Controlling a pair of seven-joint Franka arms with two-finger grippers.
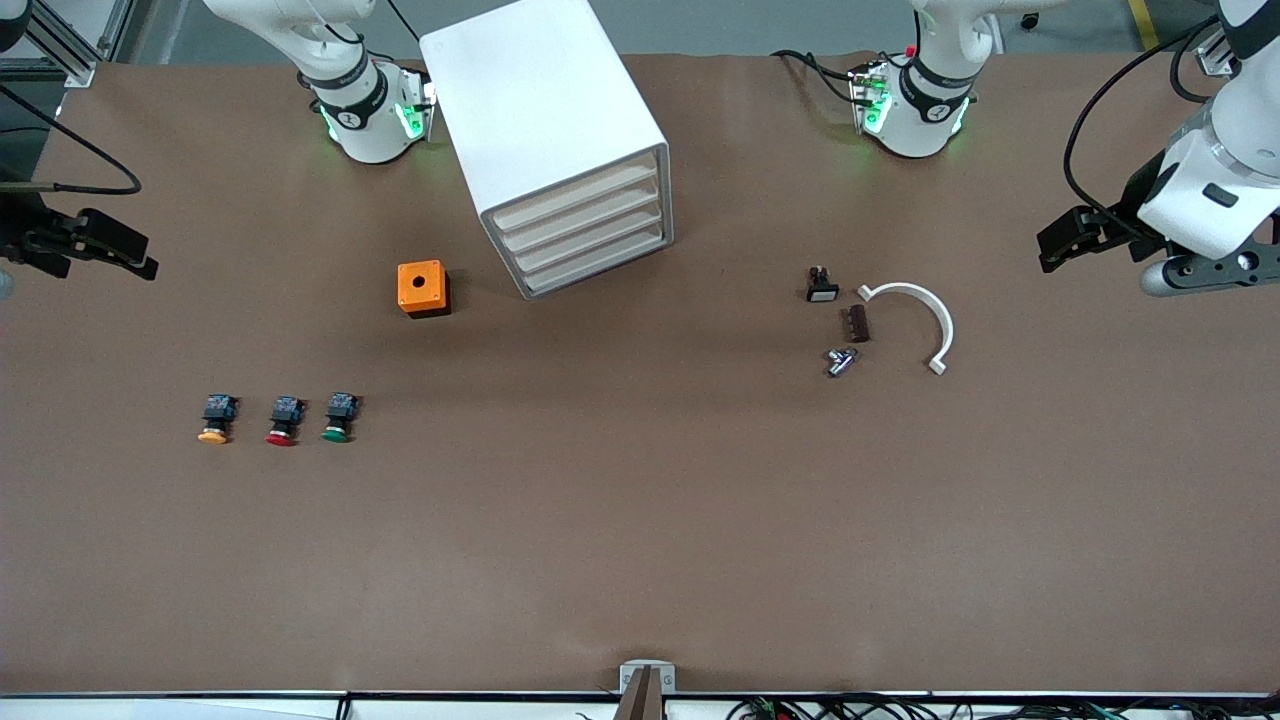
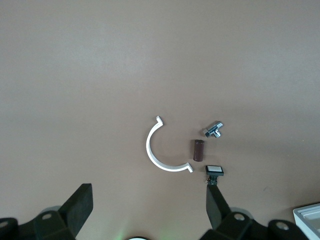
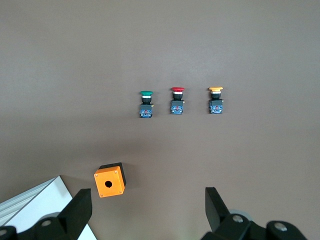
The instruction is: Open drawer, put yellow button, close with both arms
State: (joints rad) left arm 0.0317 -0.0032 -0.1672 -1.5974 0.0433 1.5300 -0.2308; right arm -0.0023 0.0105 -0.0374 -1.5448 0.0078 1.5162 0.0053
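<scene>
The white cabinet [image 1: 545, 120] stands between the arm bases. Its four alike drawers [image 1: 585, 225] all sit flush and shut. The yellow button [image 1: 214, 420] lies toward the right arm's end of the table, in a row with the red button [image 1: 284, 422] and the green button [image 1: 339, 418]. It also shows in the right wrist view [image 3: 215, 100]. My right gripper [image 1: 135, 258] hangs open and empty over the table's edge at its own end, apart from the buttons; its wrist view shows it too [image 3: 148, 201]. My left gripper [image 1: 1055, 245] hangs open and empty over its end, as its wrist view also shows [image 2: 148, 198].
An orange box with a hole [image 1: 423, 288] sits beside the cabinet. Toward the left arm's end lie a white curved clip [image 1: 915, 315], a brown block [image 1: 857, 323], a metal fitting [image 1: 841, 360] and a small black switch [image 1: 821, 287].
</scene>
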